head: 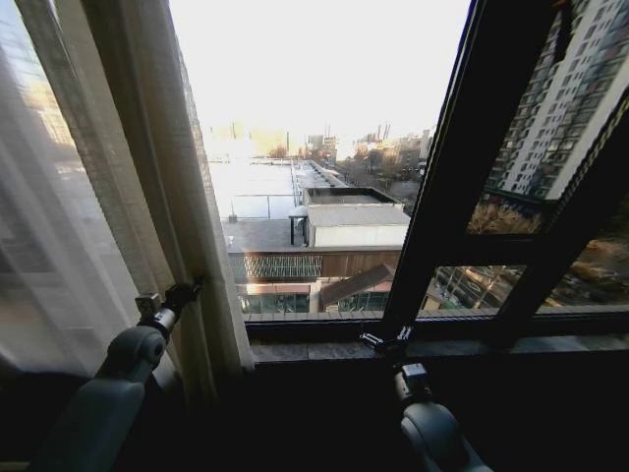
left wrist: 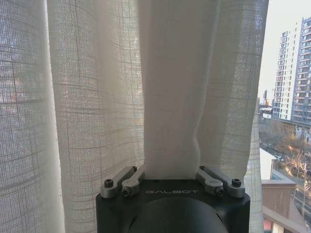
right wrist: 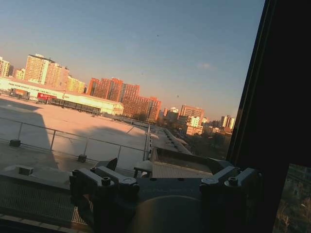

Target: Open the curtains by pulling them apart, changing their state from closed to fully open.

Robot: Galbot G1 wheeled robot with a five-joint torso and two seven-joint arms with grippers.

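At the lower left of the head view, the left gripper (head: pixel 187 292) pinches a fold of the curtains (head: pixel 118 177), bunched there to clear the glass. The right gripper (head: pixel 385 343) rests open by the window frame (head: pixel 462 147), lower centre.

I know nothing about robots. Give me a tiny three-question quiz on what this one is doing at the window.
1. True or false: the sheer cream pleated curtain covers the whole window.
2. The right hand is: A) low, by the dark window sill; B) on the curtain; C) raised above the window frame.
3. Fill in: the hand at the curtain's inner edge is the robot's ____ hand.

Key:
1. False. The curtain is bunched at the robot's left, and the city shows through bare glass.
2. A.
3. Left. The left hand is against the fabric.
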